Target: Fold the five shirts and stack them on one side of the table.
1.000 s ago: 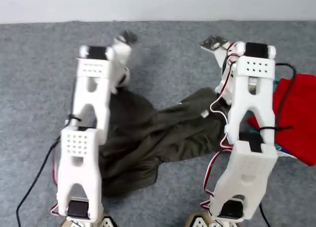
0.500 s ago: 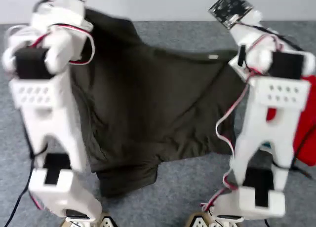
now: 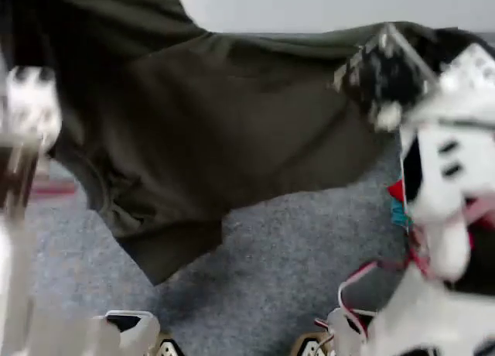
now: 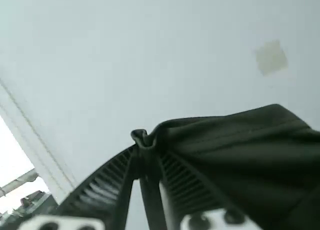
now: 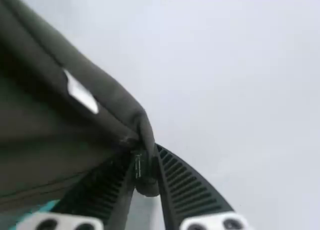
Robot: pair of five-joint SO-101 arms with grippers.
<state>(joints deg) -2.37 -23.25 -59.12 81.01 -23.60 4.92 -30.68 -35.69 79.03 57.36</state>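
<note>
From the high view, the dark shirt (image 3: 216, 139) hung spread above the tabletop (image 3: 309, 248), its top edge running side to side between the two arms.

In the left wrist view, the left gripper (image 4: 145, 145) was clamped on a bunched corner, with the cloth trailing away from it.

In the right wrist view, the right gripper (image 5: 144, 166) pinched the opposite edge, so the shirt lay below and between both.

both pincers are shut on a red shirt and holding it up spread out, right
Not red: the left pincer and right pincer are shut on a dark olive fabric shirt, held up spread out. The high view shows its colour; each wrist view shows the clamped edge.
</note>
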